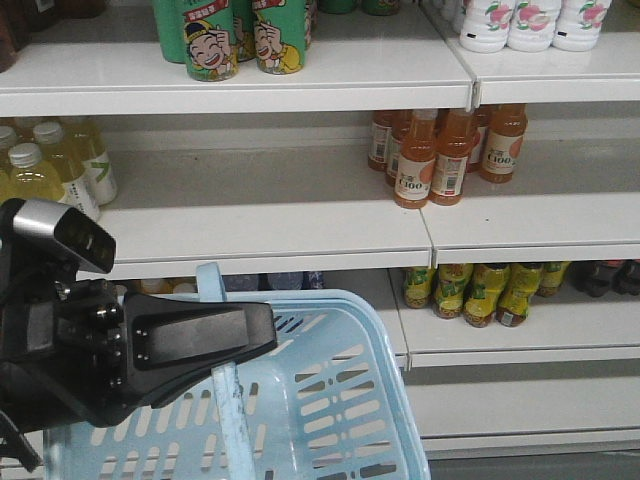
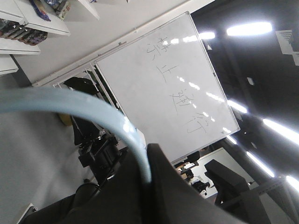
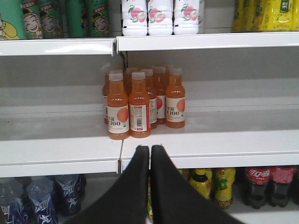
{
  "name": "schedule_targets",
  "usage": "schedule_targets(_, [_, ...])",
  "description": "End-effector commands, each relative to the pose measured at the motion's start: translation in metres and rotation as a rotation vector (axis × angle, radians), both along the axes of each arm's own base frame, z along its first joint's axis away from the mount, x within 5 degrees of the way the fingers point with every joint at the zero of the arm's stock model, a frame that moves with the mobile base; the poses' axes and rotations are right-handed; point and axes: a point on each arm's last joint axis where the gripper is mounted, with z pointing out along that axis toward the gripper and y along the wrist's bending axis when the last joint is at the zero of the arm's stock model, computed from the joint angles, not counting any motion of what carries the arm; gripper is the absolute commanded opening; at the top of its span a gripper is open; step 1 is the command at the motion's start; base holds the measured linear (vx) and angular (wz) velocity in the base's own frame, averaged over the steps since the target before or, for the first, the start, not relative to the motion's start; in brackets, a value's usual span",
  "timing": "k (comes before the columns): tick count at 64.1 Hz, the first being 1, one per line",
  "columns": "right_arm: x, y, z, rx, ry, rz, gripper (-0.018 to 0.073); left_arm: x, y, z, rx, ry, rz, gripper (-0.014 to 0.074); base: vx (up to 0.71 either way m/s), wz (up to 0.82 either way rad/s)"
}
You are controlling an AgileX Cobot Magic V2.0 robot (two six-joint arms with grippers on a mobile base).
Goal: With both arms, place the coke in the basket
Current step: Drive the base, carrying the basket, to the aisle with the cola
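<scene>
The light blue basket [image 1: 330, 297] hangs low in the front view, in front of the shelves. My left gripper [image 1: 262, 335], with a silver-topped camera block, is shut on the basket's handle [image 1: 230, 405]. The left wrist view shows the handle [image 2: 84, 105] curving into the closed black jaws of the left gripper [image 2: 148, 156]. My right gripper [image 3: 150, 148] is shut and empty, pointing at the edge of the middle shelf [image 3: 210, 142]; it is outside the front view. The slim red coke bottle is not in view. The inside of the basket is mostly hidden.
Orange juice bottles [image 3: 140, 105] stand on the middle shelf just past the right gripper, also in the front view [image 1: 440, 155]. Dark plastic cola bottles [image 3: 257, 184] and yellow bottles [image 3: 224, 184] are on the shelf below. Green cans [image 1: 235, 40] and white bottles [image 1: 530, 25] are above.
</scene>
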Motion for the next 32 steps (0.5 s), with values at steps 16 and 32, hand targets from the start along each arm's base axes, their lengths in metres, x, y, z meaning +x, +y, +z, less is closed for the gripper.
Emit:
schedule_targets(16, [0.0002, 0.0016, 0.003, -0.016, -0.054, 0.015, -0.0005, -0.0115, 0.0016, 0.0269, -0.173, -0.067, -0.103, -0.0006, -0.03, -0.22])
schedule_targets(32, [0.0002, 0.0016, 0.003, -0.016, -0.054, 0.015, -0.0005, -0.0115, 0.0016, 0.0269, -0.173, -0.067, -0.103, -0.0006, -0.05, -0.42])
